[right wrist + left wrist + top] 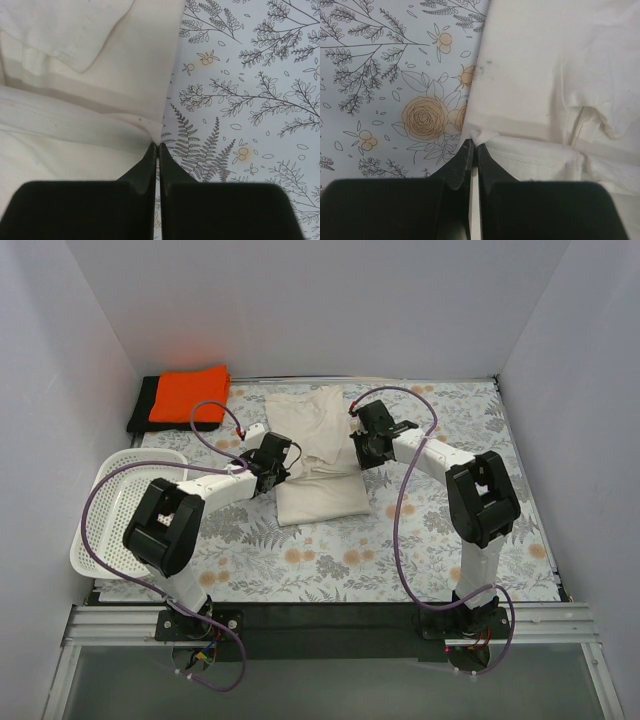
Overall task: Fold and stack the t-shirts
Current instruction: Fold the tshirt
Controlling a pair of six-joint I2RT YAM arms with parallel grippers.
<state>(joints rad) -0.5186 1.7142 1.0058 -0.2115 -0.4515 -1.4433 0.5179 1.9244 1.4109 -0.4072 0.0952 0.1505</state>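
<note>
**Top view:** You see the cream t-shirt (315, 455) lying partly folded at the centre of the desk (400, 560). The left end effector (272, 462) is at its left edge and the right end effector (368, 445) at its right edge. The orange t-shirt (190, 393) lies folded on the black t-shirt (140, 412) in the far-left corner. A white basket (110, 510) sits at the near left.

**Left wrist view:** You see the fingers pressed together, pinching the cream shirt's edge.

**Right wrist view:** You see the fingers clamped on the opposite edge.

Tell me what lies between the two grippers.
The cream t-shirt spans the gap in the top view; the left gripper and right gripper each pinch one side edge.
</note>
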